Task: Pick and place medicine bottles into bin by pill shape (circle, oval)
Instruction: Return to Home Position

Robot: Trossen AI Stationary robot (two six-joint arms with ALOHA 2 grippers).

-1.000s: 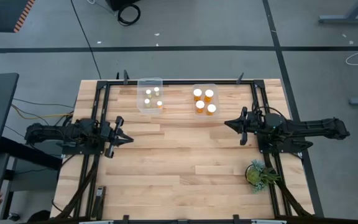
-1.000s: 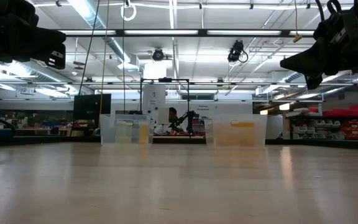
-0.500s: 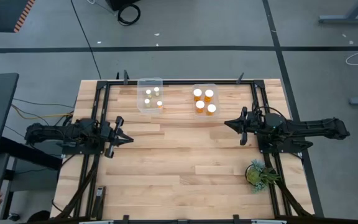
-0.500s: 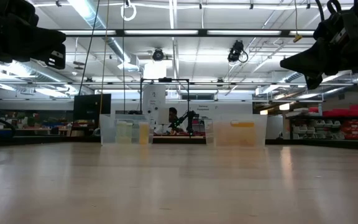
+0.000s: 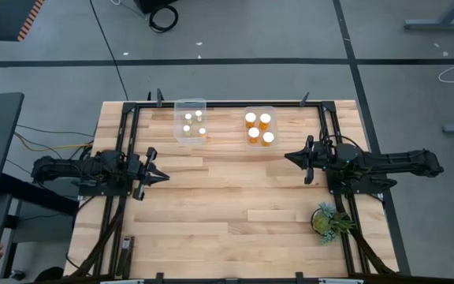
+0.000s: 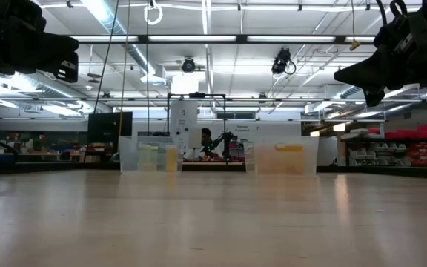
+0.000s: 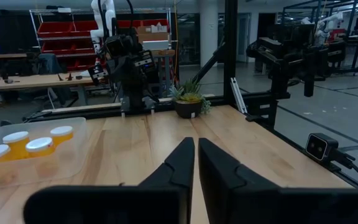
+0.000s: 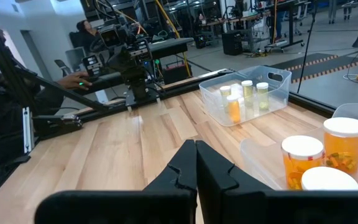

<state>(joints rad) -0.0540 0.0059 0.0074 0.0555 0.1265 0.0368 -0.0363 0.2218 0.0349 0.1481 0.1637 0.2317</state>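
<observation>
- Eight medicine bottles (image 5: 254,132) counted from above, all upright with white caps up, none loose on the counter (image 5: 227,205).
- Four narrower ones in the left bin (image 5: 189,102), four wider orange ones in the right bin (image 5: 259,109); both bins clear plastic, side by side with a gap, at the counter's far edge.
- Left arm (image 5: 93,168) at the counter's left side, well apart from both bins; left jaws pressed together, nothing between them.
- Right arm (image 5: 377,162) at the right side, nearer the right bin but not touching it; right jaws likewise clenched on nothing.
- Small potted plant (image 5: 326,219) beside the right arm's base, no part of the job.
- Looks like sorting done, with only arm parking left, and that probably done too.
- Handling guess: light, stiff plastic, with smooth round walls. Likely to slip or spin under a weak pinch, and to roll if tipped.
- Not fragile, though possibly a bit flexible in the wall; moderate squeeze enough.
- Best hold for any re-pick: straight from above, pinching across the amber body just under the cap, with the cap's lip as a stop against sliding.
- Little room for jaws between neighbours in the bins, least among the wider ones.
</observation>
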